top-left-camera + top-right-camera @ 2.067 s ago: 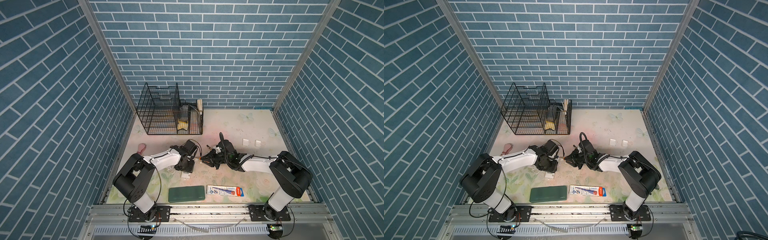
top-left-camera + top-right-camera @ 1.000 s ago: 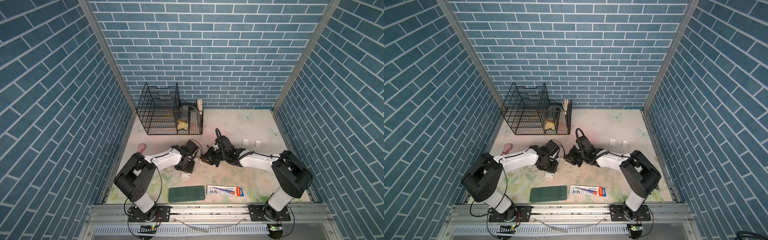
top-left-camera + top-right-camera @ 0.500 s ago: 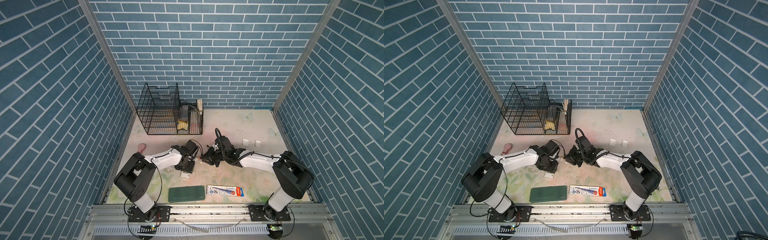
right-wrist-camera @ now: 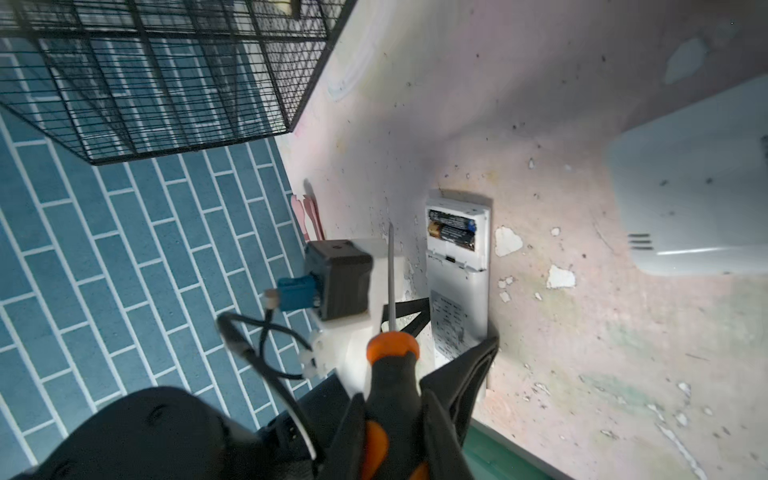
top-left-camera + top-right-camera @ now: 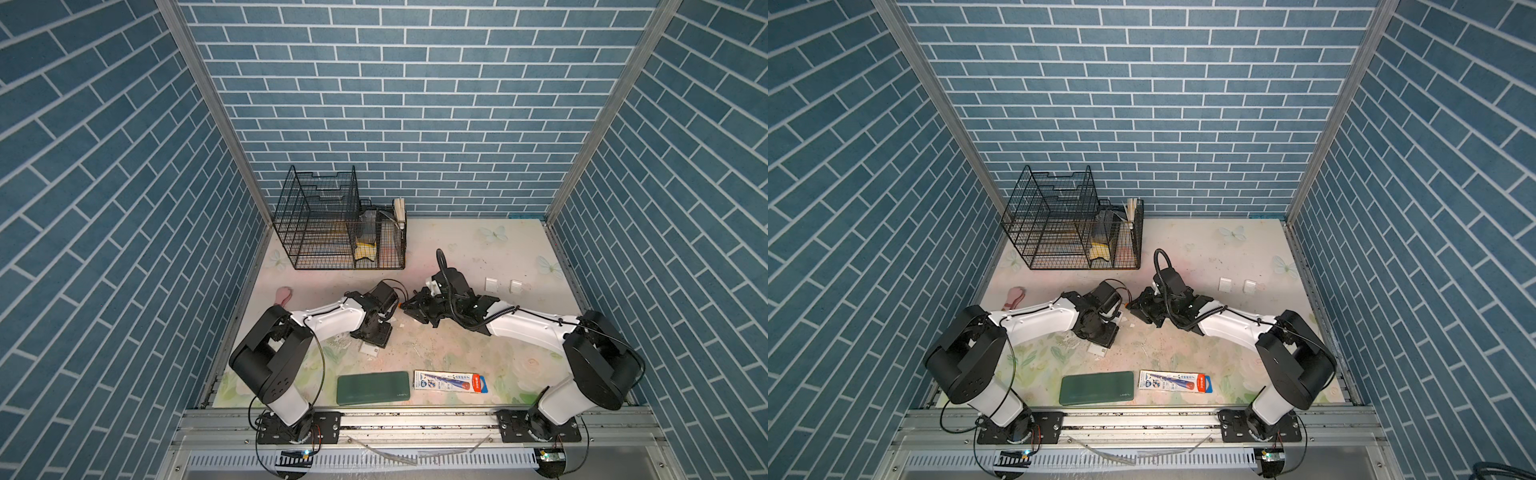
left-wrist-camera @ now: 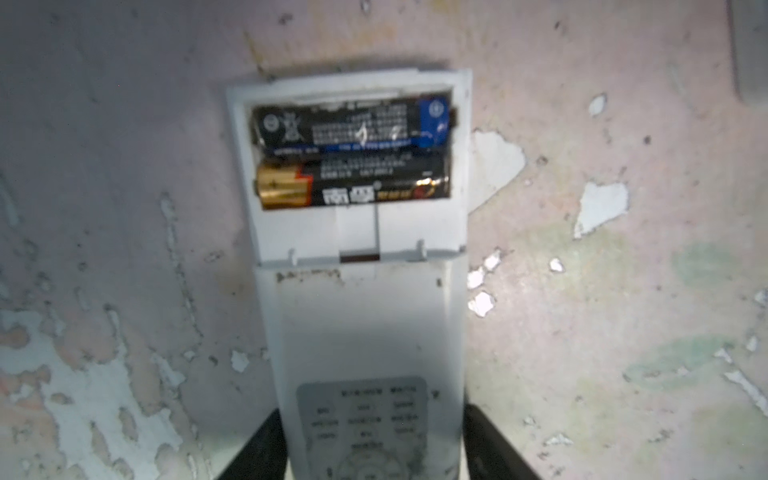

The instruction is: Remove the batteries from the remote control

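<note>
Two batteries point(image 6: 351, 153) lie side by side in the open bay of the white remote control point(image 6: 365, 324), midway between the worktop's point(image 5: 498, 249) front and back edges. The left hand point(image 6: 372, 432) straddles the remote's opposite end, though whether it grips cannot be told. The right hand point(image 4: 392, 407) clamps an orange-handled screwdriver point(image 4: 392, 347), its tip just beside the bay and touching nothing. Prying looks to be next, which calls for getting the tip under a battery's end.

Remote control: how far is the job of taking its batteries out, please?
Done: the remote lies with its battery bay open. In hand: the right hand is shut on the screwdriver, tip apart from the bay; the left hand straddles the remote, grip unclear. Left: the batteries, two visible, lie in the bay, none taken out.
</note>
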Robot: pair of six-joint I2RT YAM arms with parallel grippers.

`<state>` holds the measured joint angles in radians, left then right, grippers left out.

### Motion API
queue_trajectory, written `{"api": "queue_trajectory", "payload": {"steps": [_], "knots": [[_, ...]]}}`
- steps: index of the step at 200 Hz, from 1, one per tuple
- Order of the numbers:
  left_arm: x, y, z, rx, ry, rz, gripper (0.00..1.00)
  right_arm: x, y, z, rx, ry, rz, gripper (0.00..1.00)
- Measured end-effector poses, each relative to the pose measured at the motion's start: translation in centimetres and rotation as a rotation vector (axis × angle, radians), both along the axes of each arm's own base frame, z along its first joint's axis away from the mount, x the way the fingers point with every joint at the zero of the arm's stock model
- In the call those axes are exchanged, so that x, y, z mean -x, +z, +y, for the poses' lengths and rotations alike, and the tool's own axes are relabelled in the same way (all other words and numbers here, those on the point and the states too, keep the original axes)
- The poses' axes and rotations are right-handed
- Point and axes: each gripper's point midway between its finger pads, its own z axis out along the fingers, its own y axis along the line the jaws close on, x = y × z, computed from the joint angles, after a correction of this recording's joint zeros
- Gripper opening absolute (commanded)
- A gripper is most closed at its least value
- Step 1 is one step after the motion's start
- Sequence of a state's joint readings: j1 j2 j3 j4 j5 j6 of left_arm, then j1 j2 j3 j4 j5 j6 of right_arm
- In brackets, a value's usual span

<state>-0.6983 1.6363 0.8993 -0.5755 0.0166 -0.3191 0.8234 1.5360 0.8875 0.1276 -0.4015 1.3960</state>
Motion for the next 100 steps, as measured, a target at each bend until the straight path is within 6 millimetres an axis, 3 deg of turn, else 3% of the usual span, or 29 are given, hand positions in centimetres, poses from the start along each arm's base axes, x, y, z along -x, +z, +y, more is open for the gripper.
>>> {"api": "queue_trajectory", "payload": {"steps": [40,100], "knots": [[0.0,0.0,0.5,-0.025,0.03,-0.007,0.84,0.2,2.1,-1.2,-0.001,0.003,-0.071,0.0],[-0.2,0.5,4.0,-0.122,0.192,-0.022,0.9,-0.5,1.6,-3.9,0.051,-0.005,-0.083,0.0]]}}
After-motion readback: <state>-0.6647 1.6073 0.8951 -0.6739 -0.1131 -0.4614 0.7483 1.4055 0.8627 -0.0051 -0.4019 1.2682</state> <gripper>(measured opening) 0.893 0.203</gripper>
